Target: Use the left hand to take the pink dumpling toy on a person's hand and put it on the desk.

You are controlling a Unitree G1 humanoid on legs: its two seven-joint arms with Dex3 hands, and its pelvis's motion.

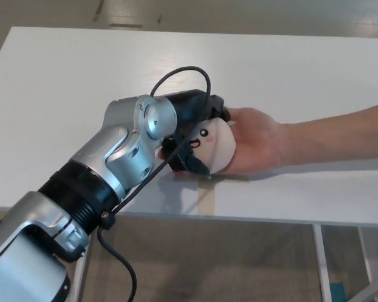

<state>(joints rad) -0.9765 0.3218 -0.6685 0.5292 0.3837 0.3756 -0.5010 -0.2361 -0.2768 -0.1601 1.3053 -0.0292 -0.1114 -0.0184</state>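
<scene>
The left hand [198, 135] is seen closed around the pink dumpling toy [213, 146], which is held from its near-left side. One black finger [201, 106] is curled over the top of the toy, and another black digit [194, 162] is pressed against its lower front. The toy is pale pink, rounded, and marked with a small printed face that is tilted toward the hand's wrist.

Under and beyond the toy, on the side away from the left hand's wrist, a person's hand [255, 141] is held palm up, and the toy is cradled in that palm. The person's forearm [340, 135] is stretched away from the left hand toward the picture's right edge. The left hand and the person's hand are both touching the toy.

Behind the left hand, its silver wrist joint [154, 119] and forearm [101, 182] are seen, and a black cable [183, 72] is looped above the wrist. Everything is held just above the white desk [82, 75]. The right hand is not in view.
</scene>
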